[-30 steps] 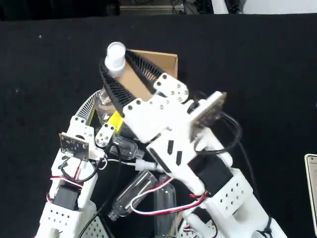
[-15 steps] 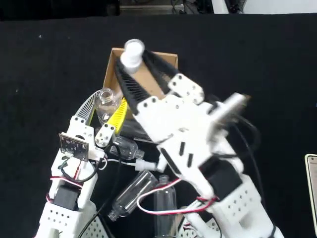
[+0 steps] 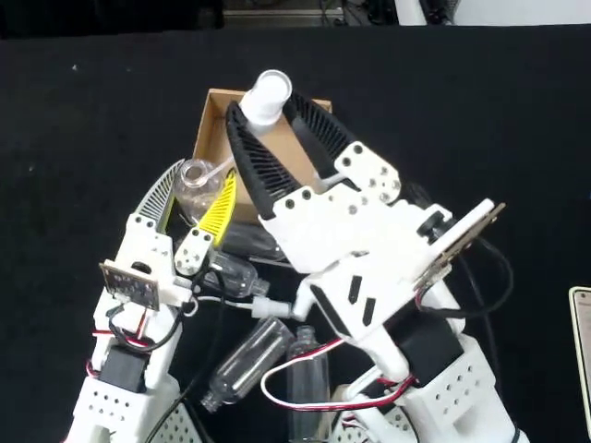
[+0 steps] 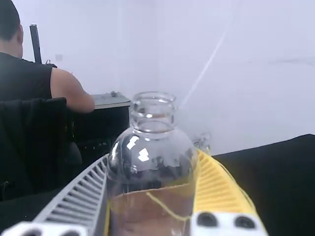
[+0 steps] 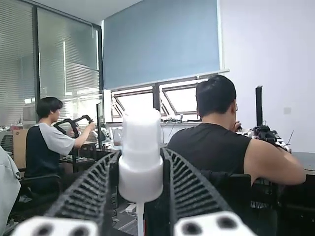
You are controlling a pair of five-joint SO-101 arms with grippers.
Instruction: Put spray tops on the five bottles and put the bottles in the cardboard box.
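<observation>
In the high view my left gripper (image 3: 201, 175), with one grey and one yellow finger, is shut on a clear bottle (image 3: 195, 177) held upright just in front of the cardboard box (image 3: 211, 125). Its neck is open and bare in the left wrist view, where the bottle (image 4: 152, 167) stands between the fingers. My right gripper (image 3: 268, 109), black-fingered, is shut on a white spray top (image 3: 269, 92) held above the box, to the right of the bottle. The spray top (image 5: 141, 157) points its tube downward between the black fingers (image 5: 93, 191).
Three clear bottles without tops lie near the arms' bases: one (image 3: 242, 357), another (image 3: 307, 378), a third (image 3: 235, 273) under the left arm. Cables hang around them. A flat light object (image 3: 581, 341) lies at the right table edge. Black cloth stretches behind and beside the box.
My right gripper has carried the spray top to the right, from above the bottle to over the box. The left gripper has tilted slightly with the bottle, which now stands uncovered.
</observation>
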